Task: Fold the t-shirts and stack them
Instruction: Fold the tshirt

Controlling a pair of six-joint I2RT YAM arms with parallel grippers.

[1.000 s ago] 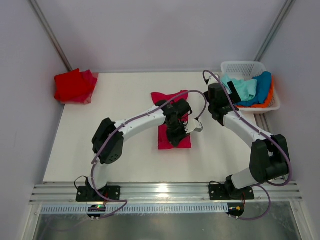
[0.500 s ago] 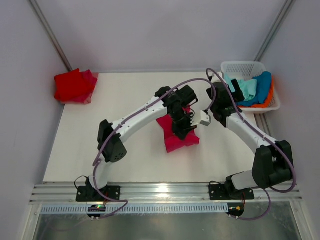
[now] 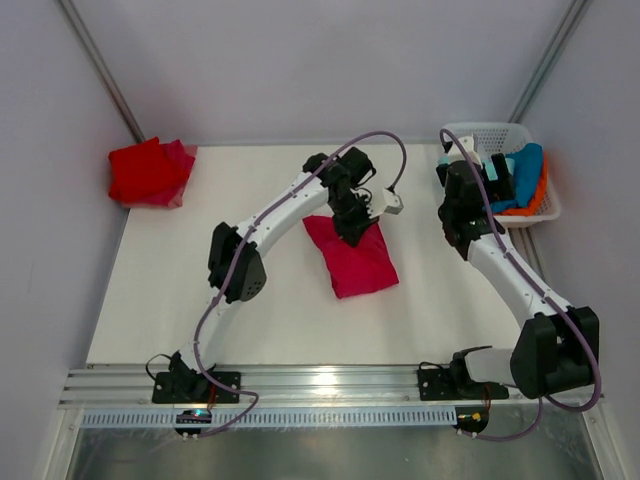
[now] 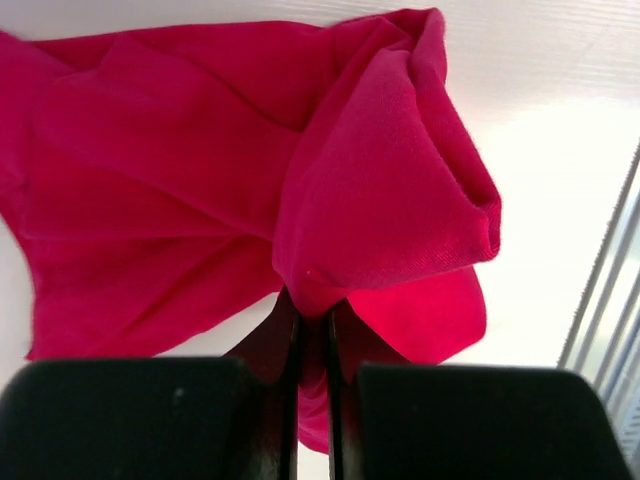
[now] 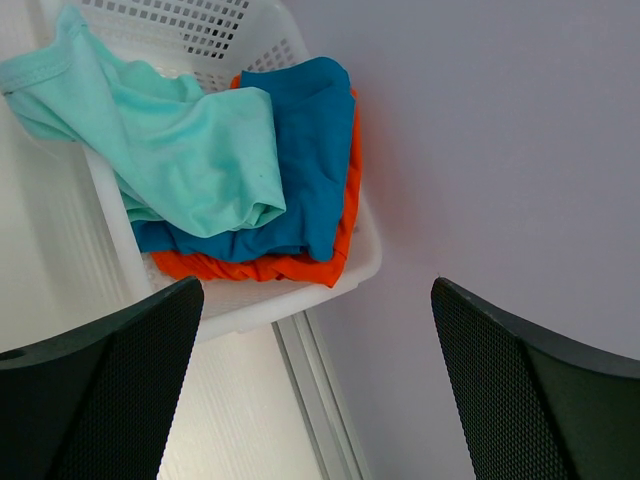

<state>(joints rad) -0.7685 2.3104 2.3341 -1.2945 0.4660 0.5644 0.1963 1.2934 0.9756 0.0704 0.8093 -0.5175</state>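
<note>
Left tool (image 4: 312,330) has moved back, gripping the crimson-pink t-shirt (image 3: 355,265).

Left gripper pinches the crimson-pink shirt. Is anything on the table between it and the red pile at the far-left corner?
Nothing visible does. Only bare table lies between the crimson-pink shirt and the red pile; the basket sits far right, off that path. The left arm's own links cross above it.
</note>
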